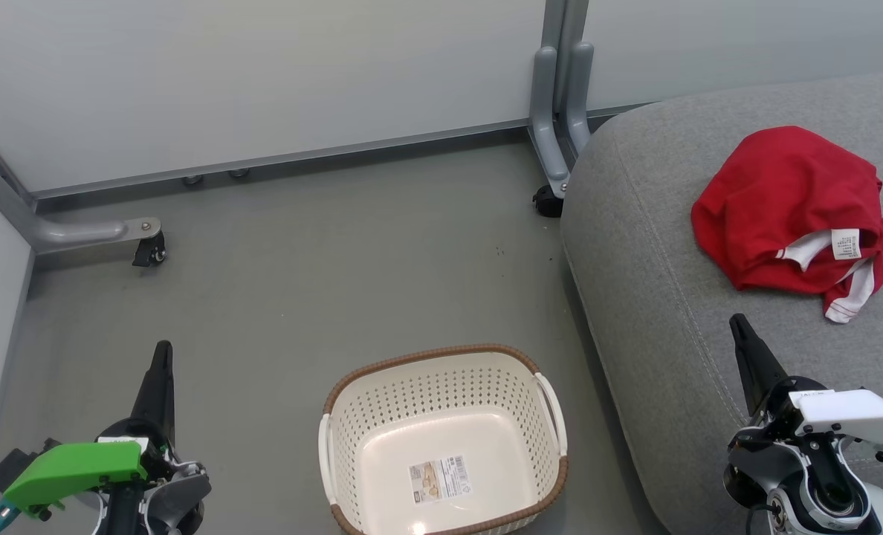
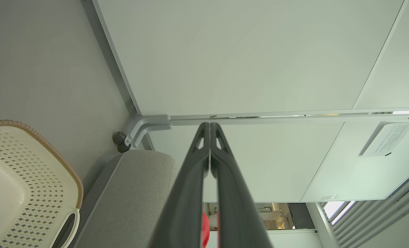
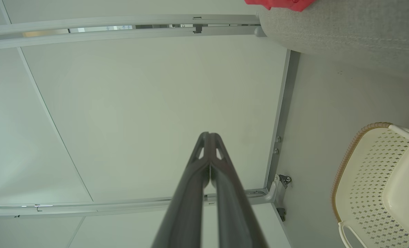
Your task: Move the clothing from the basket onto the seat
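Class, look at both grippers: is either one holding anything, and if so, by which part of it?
Nothing is held. The left gripper and right gripper are both shut on nothing; the clothing lies on the seat.

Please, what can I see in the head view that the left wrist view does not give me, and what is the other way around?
Head view: the right pincer, shut; the paper label on the floor of the empty basket; the white tag on the clothing, which lies heaped on the seat.
Left wrist view: a notice sheet on the wall panel; grey slats at the lower right.
Both: the basket, the seat, the shut left pincer, a caster wheel by the seat's corner, some red of the clothing.
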`<state>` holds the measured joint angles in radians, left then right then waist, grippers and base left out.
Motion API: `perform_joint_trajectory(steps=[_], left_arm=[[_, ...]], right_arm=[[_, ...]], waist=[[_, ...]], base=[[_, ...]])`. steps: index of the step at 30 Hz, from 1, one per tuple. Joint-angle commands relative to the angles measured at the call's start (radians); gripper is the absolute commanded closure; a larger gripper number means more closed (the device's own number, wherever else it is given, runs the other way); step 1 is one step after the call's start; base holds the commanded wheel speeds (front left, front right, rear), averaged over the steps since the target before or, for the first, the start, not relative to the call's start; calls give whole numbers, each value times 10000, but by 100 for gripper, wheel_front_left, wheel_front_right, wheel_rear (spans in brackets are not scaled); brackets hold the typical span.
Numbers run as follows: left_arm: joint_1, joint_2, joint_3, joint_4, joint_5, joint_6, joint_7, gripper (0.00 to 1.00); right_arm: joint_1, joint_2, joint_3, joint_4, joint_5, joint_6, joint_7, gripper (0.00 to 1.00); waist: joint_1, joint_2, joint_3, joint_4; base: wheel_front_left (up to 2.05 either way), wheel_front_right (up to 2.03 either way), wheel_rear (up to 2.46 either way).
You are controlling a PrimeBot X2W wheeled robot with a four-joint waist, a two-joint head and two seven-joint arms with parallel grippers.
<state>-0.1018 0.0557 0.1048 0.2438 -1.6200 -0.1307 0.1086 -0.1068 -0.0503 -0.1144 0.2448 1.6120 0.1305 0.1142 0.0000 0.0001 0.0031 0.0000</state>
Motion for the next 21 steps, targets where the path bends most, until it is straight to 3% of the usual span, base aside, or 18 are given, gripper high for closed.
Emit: perform_joint_trajectory(steps=[1,21], left_arm=[[-138,10,51,21,24,2,24,100],[-140,-3,70,21,45,1,29,100]], right_arm=[[-50,-3,-18,16,12,4,36,100],[-51,-2,-20,17,10,4,39,100]], waist=[[0,-1,0,0],[0,-1,0,0]], base=[[0,0,0],[0,0,0]])
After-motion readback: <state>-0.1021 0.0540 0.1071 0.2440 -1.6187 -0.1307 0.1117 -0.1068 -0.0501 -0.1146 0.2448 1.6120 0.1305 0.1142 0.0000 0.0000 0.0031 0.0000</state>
